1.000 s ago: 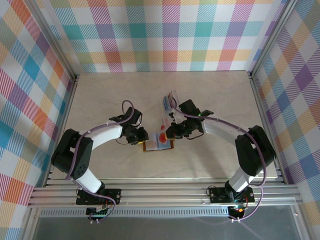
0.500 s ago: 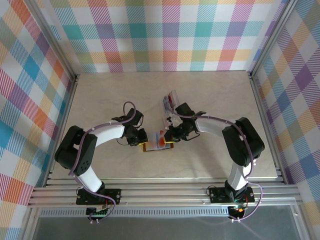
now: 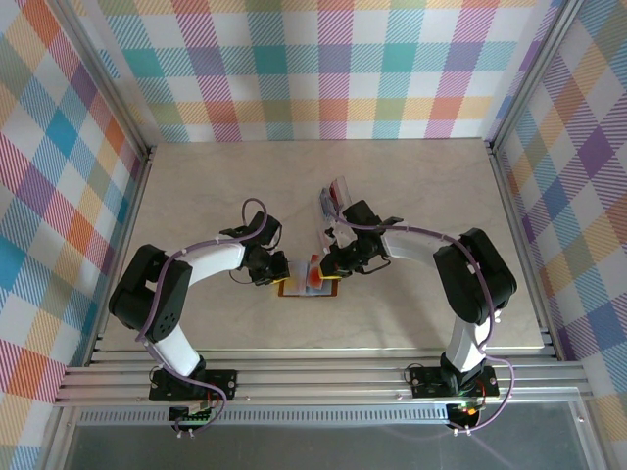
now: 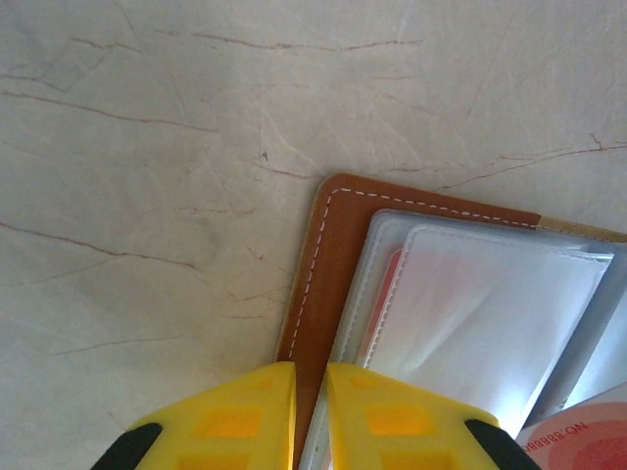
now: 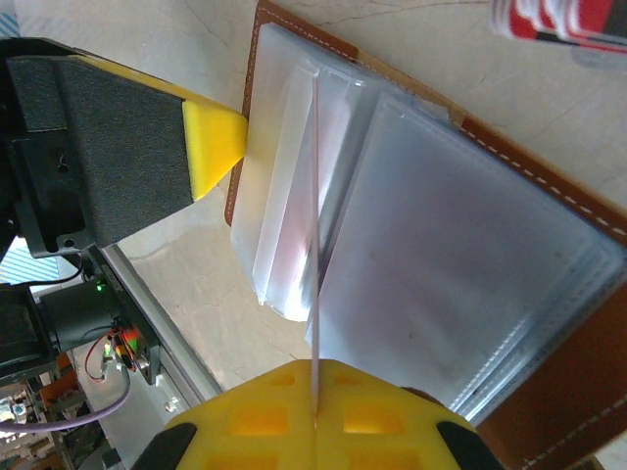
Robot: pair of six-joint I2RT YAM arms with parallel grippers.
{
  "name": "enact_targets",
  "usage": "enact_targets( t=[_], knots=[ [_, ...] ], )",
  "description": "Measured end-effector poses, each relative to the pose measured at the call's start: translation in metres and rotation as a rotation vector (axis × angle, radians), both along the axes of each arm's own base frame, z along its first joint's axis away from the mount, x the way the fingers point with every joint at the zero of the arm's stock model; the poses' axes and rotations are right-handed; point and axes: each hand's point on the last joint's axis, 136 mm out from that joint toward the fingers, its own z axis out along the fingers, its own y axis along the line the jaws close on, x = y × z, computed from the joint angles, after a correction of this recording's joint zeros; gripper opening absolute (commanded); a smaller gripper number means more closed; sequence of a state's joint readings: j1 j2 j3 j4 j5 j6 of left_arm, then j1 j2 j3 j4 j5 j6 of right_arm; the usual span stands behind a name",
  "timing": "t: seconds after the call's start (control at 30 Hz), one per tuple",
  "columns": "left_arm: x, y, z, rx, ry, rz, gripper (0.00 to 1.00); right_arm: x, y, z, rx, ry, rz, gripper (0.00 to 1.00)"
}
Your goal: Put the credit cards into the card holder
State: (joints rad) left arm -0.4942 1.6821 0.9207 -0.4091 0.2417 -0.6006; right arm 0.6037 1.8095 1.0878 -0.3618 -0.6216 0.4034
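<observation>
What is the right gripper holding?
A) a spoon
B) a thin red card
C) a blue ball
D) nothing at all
B: in the right wrist view the right gripper is shut on a thin red card, held on edge over the clear pockets of the open wallet.
</observation>
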Motion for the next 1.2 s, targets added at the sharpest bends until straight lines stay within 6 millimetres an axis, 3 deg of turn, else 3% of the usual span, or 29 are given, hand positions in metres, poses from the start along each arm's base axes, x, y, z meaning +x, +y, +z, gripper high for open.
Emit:
enact_targets(
  t=[0.47, 1.2],
  knots=[
    [0.002, -0.001, -0.002, 0.002, 0.004, 0.0, 0.15, 0.002, 0.0, 0.016, 0.022, -0.037, -0.004, 0.0],
    [0.003, -0.002, -0.004, 0.0, 0.007, -0.001, 0.14, 0.001, 0.013, -0.004, 0.07, 0.076, -0.001, 0.0]
  ],
)
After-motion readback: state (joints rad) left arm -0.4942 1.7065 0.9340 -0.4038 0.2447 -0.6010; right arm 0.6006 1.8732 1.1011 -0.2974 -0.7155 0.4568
